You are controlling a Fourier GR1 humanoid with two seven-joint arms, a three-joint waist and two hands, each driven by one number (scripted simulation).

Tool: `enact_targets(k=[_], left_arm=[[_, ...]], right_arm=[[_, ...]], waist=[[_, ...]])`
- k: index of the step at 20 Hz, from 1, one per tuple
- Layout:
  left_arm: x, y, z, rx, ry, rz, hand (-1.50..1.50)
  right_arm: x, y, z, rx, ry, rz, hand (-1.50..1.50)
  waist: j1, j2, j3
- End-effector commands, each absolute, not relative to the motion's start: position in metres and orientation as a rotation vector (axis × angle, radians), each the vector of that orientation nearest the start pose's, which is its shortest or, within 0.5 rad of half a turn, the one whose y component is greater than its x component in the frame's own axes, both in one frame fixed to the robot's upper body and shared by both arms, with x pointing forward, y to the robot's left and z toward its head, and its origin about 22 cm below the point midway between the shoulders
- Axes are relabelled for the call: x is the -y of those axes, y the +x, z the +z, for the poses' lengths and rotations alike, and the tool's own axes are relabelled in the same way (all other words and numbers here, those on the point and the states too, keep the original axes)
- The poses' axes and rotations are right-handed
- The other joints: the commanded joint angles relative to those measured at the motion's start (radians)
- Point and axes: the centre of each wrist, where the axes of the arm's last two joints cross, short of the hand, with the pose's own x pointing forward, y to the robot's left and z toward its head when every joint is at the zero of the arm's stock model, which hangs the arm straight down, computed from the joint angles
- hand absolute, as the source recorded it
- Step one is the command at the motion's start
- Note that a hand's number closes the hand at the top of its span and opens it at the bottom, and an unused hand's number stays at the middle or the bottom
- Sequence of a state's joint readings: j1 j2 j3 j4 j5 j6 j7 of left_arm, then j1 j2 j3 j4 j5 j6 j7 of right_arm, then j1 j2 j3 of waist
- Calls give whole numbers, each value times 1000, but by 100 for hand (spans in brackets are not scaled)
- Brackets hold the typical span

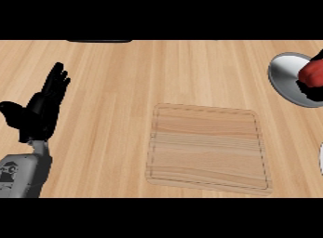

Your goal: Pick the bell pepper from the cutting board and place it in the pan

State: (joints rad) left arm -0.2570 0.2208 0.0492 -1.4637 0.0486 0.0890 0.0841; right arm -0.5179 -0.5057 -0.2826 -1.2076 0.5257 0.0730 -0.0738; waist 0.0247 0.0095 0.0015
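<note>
The wooden table (pixel 123 69) carries a bare cutting board (pixel 208 148). The right hand (pixel 322 93) clasps the bell pepper (pixel 318 73) over the pan (pixel 284 69), so only the release seems left. The left hand (pixel 43 109) rests open.

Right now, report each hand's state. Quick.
Left hand: open, fingers straight, holding nothing.
Right hand: curled round the bell pepper, over the pan.

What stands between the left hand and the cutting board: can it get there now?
Probably yes. The left hand is open, with only counter between it and the cutting board.
</note>
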Motion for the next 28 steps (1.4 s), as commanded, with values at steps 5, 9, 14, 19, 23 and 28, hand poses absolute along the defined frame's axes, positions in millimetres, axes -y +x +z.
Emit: enact_targets(k=[5,9,14,19,23,28], left_arm=[[-254,302,56,1650,149,-101,0],[-255,308,56,1656,131,-81,0],[-252,310,58,1669,116,-115,0],[-250,317,70,1686,112,-123,0],[-231,322,73,1696,104,-113,0],[-230,317,64,1684,97,-115,0]], right_arm=[[449,362,127,1558,-1156,603,150],[464,361,109,1505,-1190,567,150],[463,366,97,1492,-1206,496,150],[472,357,78,1468,-1063,441,150],[455,364,61,1378,-787,481,-150],[472,356,68,1406,-722,478,-150]], waist=[[45,18,3],[55,25,5],[85,38,7],[86,46,11],[88,46,11],[84,45,11]])
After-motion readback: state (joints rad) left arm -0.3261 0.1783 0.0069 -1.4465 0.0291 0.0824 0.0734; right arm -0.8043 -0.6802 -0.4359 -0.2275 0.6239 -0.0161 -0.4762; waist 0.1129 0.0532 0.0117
